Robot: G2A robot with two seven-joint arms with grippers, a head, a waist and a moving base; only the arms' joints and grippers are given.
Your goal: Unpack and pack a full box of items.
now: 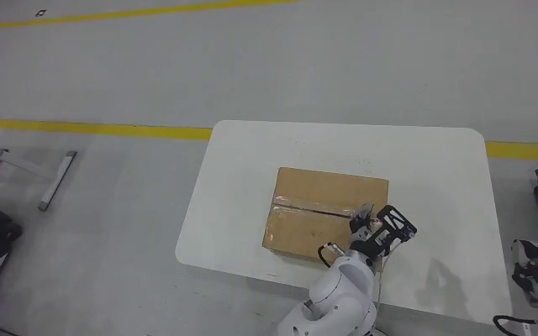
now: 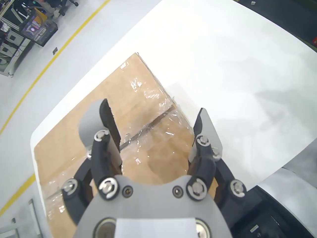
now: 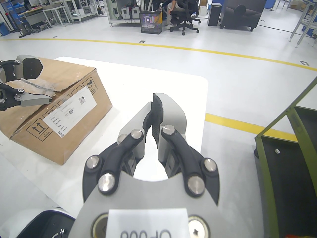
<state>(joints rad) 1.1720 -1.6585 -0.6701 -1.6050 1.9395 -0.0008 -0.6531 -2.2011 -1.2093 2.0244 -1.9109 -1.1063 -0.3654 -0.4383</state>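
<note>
The cardboard box sits shut near the middle of the white table, with clear tape along its top seam. The left claw hangs spread wide over 1 end of the box, above the seam. The right claw is pressed together and empty, above bare table beside the box.

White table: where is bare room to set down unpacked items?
Bare: the strip between the brown cardboard box and the white table's far edge, and the wide end beyond the open left gripper. Crowded: the box end under that gripper.
</note>
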